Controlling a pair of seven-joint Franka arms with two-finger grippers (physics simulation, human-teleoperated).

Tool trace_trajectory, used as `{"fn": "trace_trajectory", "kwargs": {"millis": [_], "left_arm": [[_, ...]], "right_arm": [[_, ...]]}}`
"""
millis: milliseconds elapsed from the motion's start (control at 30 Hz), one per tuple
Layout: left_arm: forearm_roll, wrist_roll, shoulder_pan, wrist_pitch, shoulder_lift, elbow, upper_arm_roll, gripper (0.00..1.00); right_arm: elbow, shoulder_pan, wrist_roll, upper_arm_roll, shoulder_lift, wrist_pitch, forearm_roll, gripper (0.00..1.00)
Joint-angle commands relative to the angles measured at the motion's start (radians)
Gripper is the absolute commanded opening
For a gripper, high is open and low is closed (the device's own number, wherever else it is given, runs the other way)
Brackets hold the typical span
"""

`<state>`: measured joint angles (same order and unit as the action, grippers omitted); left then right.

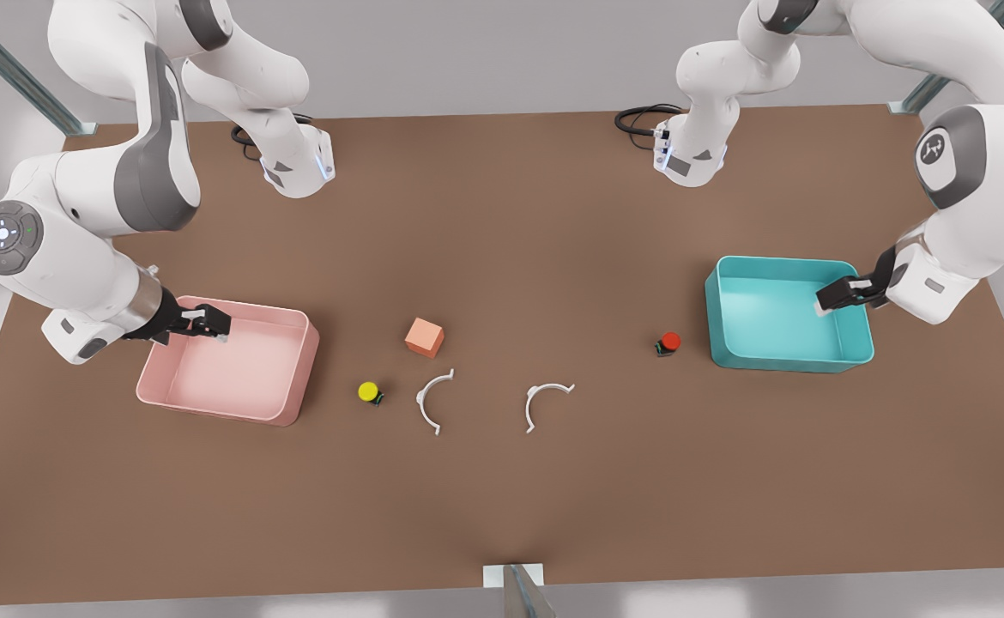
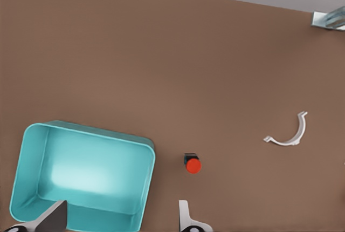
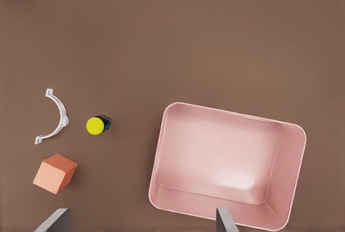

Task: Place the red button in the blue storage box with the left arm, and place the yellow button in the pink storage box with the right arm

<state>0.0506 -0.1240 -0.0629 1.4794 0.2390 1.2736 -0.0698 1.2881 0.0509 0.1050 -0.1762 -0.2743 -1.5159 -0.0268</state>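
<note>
Neither button is picked up yet — both hands, left hand point(image 1: 837, 299) and right hand point(image 1: 208, 324), hang open and empty above their boxes; next, each must descend on its button: red button point(image 1: 669, 342), yellow button point(image 1: 369, 391).

simulated robot lab: brown table point(image 1: 502, 515)

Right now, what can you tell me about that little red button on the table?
The red button is a tiny round red cap on a small black base. It sits on the bare brown table, just outside the blue storage box, on the side toward the table's middle, not touching it. Nothing holds it: the left gripper hovers open over the box's far end. A white curved clip lies farther off.
</note>
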Motion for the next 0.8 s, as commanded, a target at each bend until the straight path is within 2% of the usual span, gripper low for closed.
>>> {"fn": "trace_trajectory", "kwargs": {"millis": [0,100,167,200,300,433,567,667,767], "left_arm": [[-0.006,0.211,0.002,0.009,0.0,0.0,-0.001,1.0],[-0.008,0.243,0.031,-0.034,0.005,0.0,-0.007,1.0],[-0.006,0.282,0.159,-0.019,0.072,0.006,-0.008,1.0],[-0.02,0.322,0.221,0.07,0.094,0.044,-0.008,1.0],[-0.043,0.339,0.267,0.455,-0.003,0.397,-0.008,1.0],[-0.04,0.316,0.272,0.631,0.028,0.552,-0.007,1.0],[-0.038,0.32,0.245,0.938,0.022,0.766,-0.004,1.0],[-0.038,0.317,0.241,1.055,0.045,0.833,-0.004,1.0],[-0.038,0.317,0.241,1.076,0.115,0.831,-0.002,1.0]], "right_arm": [[0.0,0.0,0.002,0.0,0.001,0.0,0.001,1.0],[0.0,0.0,0.002,0.0,0.001,0.0,0.001,1.0],[0.0,-0.002,0.004,-0.003,-0.005,-0.004,0.001,1.0],[-0.001,-0.008,0.005,-0.006,-0.009,-0.009,-0.001,1.0],[-0.001,-0.009,0.015,-0.046,-0.037,-0.072,0.001,1.0],[0.0,-0.115,0.122,-0.055,-0.121,-0.095,-0.002,1.0],[-0.003,-0.227,0.128,-0.06,-0.279,-0.282,-0.005,1.0],[-0.001,-0.236,0.128,-0.059,-0.367,-0.38,-0.01,1.0],[-0.001,-0.235,0.122,-0.045,-0.442,-0.455,-0.056,1.0]]}}
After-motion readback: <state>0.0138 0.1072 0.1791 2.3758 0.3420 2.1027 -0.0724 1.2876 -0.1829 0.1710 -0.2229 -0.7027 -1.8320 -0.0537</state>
